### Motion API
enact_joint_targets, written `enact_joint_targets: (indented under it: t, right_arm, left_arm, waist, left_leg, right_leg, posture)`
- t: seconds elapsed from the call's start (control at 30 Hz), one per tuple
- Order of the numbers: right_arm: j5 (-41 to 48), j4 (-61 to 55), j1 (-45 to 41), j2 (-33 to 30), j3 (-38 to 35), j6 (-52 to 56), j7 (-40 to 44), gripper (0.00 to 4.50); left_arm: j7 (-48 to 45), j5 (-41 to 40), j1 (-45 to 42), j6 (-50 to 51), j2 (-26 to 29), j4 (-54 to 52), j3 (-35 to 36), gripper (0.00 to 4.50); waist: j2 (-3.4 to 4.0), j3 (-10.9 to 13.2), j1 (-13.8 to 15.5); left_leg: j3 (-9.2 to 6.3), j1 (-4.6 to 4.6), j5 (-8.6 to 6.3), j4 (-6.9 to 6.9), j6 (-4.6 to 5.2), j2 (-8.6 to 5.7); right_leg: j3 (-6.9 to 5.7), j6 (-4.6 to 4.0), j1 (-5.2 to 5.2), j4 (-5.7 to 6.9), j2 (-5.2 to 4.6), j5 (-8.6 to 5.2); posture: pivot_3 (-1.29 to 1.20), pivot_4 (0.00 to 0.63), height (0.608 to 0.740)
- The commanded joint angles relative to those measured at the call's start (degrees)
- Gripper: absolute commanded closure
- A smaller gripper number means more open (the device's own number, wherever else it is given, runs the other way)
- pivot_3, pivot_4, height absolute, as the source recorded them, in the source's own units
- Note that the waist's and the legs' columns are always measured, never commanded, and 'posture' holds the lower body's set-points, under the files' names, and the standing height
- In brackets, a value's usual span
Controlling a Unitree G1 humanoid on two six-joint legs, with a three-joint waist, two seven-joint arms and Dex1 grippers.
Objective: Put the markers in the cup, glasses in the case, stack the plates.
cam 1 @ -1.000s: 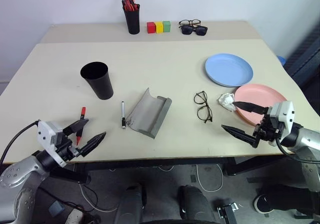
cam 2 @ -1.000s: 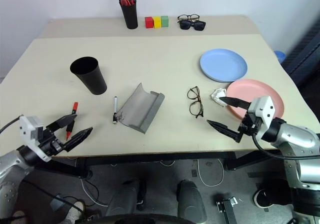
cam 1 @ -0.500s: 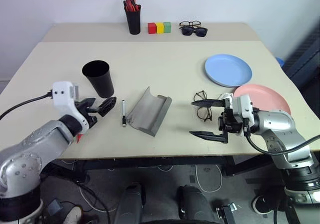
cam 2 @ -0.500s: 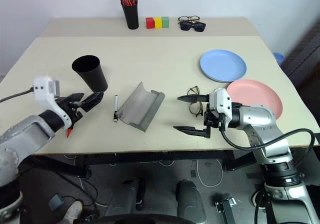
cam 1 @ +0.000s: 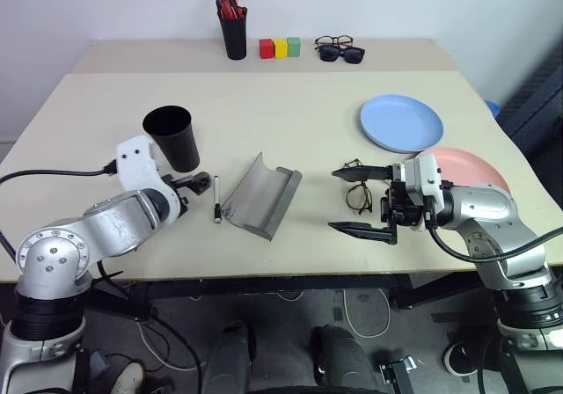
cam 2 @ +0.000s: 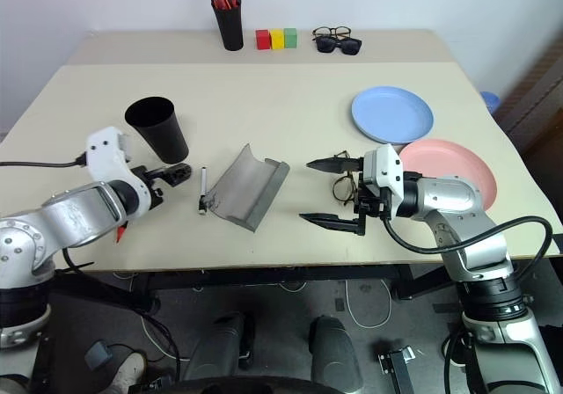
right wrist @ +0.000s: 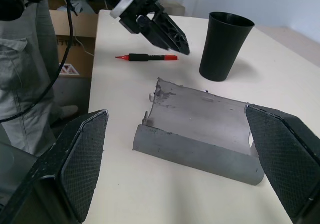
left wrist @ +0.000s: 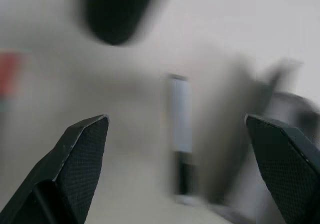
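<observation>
The black cup (cam 1: 171,137) stands upright at the table's left. My left gripper (cam 1: 189,187) is open just in front of it, fingers pointing at the white marker (cam 1: 216,199), which lies beside the open grey case (cam 1: 262,196). The red marker (right wrist: 147,57) lies near the front edge, mostly behind my left arm. My right gripper (cam 1: 332,200) is open and points left, one finger on each side of the wire-rimmed glasses (cam 1: 359,200) and above them. Behind it the blue plate (cam 1: 402,123) and the pink plate (cam 1: 471,167) lie side by side.
On the rear table stand a black holder of red-orange pens (cam 1: 233,29), three coloured blocks (cam 1: 280,47) and two other pairs of glasses (cam 1: 340,49). The table's front edge (cam 1: 290,275) runs in front of both grippers.
My left gripper came in from the front edge, rolled over and now sits by the cup and white marker. My right gripper swung left from the pink plate to the glasses. Both stayed open.
</observation>
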Motion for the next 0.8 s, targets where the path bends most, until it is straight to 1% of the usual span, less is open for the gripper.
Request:
enact_joint_targets:
  t: [0.03,0.07,0.27,0.43,0.63,0.8]
  right_arm:
    - [0.6,-0.9,-0.1,0.2,-1.5,-1.2,0.1,0.03]
    - [0.6,-0.8,0.0,0.3,-1.5,-1.3,0.2,0.03]
    - [0.5,0.1,0.1,0.0,-2.0,-2.0,0.6,0.03]
    - [0.6,-1.8,1.0,-0.3,-2.4,-1.3,-0.7,0.03]
    - [0.6,-2.9,1.7,-0.4,-2.7,-0.8,-1.9,0.03]
    - [0.9,-3.9,2.5,-0.6,-3.1,-0.5,-2.8,0.03]
  left_arm:
    - [2.8,-1.8,-2.0,-0.6,1.3,1.2,-1.9,0.00]
    - [3.5,-2.8,-2.4,-0.4,1.4,2.3,-2.8,0.00]
    - [3.1,-1.9,-6.2,0.6,-1.0,5.9,-7.8,0.00]
    - [1.8,-0.7,-8.4,1.6,-2.4,7.9,-9.9,0.00]
    - [-0.3,-0.7,-10.4,3.7,-2.6,10.5,-10.9,0.00]
    - [0.0,-0.1,-11.8,6.3,-3.7,13.5,-13.2,0.00]
  waist:
    - [0.00,0.0,0.1]
    - [0.00,0.0,0.3]
    - [-0.01,0.0,1.3]
    - [-0.02,0.0,1.2]
    - [-0.02,0.0,1.1]
    - [-0.03,0.0,1.2]
  left_leg:
    - [0.01,0.00,0.00,0.00,0.00,-0.01]
    - [0.01,0.00,0.00,0.00,0.00,-0.02]
    - [0.03,-0.05,0.00,-0.03,-0.01,-0.04]
    - [0.03,-0.07,0.01,-0.04,-0.02,-0.04]
    - [0.03,-0.06,0.02,-0.04,-0.03,-0.04]
    - [0.03,-0.07,0.02,-0.04,-0.03,-0.05]
  right_leg:
    - [0.00,-0.01,0.01,-0.02,-0.01,0.00]
    - [0.00,-0.01,0.02,-0.04,-0.02,0.00]
    - [0.00,-0.01,-0.01,-0.08,-0.02,0.00]
    - [0.00,-0.01,-0.02,-0.11,-0.01,0.01]
    - [0.00,-0.01,-0.03,-0.10,-0.01,0.01]
    - [0.00,0.00,-0.03,-0.10,-0.01,0.01]
  posture:
    - [0.00,0.150,0.740]
    - [0.00,0.150,0.740]
    - [0.00,0.150,0.740]
    - [0.00,0.150,0.740]
    - [0.00,0.150,0.740]
    - [0.00,0.150,0.740]
